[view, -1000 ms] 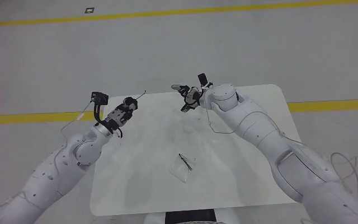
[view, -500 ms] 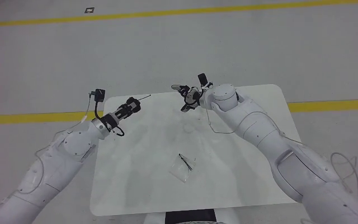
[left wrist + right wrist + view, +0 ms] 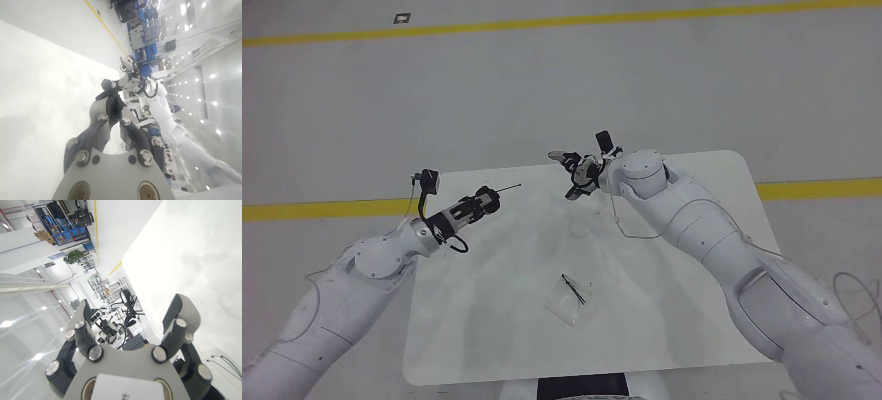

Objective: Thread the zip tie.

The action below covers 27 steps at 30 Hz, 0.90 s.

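Presently your left hand [image 3: 487, 198] clamps the zip tie [image 3: 507, 188], seemingly aimed toward 2 o'clock, where your open right hand [image 3: 564, 173] sits.

bright light, ceiling lamps [image 3: 212, 76] flaring — table [image 3: 189, 247] glaring, faint shadows

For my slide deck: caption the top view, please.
Left gripper holds a black zip tie toward the open right gripper over a white table.

Pale grey floor [image 3: 542, 90] crossed by yellow lines [image 3: 542, 22]; beyond, blue shelving [image 3: 62, 232], a potted plant [image 3: 72, 256] and ceiling lights [image 3: 212, 76].
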Motion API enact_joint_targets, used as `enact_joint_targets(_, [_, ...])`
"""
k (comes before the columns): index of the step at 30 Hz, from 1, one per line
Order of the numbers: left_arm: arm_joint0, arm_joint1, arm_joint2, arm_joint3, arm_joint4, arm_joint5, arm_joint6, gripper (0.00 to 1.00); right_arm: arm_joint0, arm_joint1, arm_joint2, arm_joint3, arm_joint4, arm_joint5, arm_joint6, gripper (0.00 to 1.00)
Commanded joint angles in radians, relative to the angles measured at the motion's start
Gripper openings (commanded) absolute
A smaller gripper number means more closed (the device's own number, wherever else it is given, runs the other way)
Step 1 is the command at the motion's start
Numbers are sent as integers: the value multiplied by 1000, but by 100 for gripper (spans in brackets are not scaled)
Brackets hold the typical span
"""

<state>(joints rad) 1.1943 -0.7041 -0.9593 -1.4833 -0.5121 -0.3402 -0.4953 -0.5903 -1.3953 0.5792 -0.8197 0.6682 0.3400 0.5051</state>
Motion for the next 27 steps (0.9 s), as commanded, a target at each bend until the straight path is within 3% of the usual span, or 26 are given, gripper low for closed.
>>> enact_joint_targets(1, [3, -7, -5, 12, -37, 0, -53, 0, 0, 0, 0, 0, 0, 0, 0, 100])
enact_joint_targets(5, [7, -26, -10, 56, -87, 0, -151, 0, 0, 0, 0, 0, 0, 0, 0, 100])
enact_joint_targets(14, [7, -31, -12, 54, -92, 5, -154, 0, 0, 0, 0, 0, 0, 0, 0, 100])
enact_joint_targets(17, [12, -43, -6, 62, -179, 13, -160, 0, 0, 0, 0, 0, 0, 0, 0, 100])
enact_joint_targets(21, [-6, -63, -7, 100, -338, 0, -218, 0, 0, 0, 0, 0, 0, 0, 0, 100])
enact_joint_targets(27, [-39, -111, -7, 165, -510, 0, -325, 0, 0, 0, 0, 0, 0, 0, 0, 100])
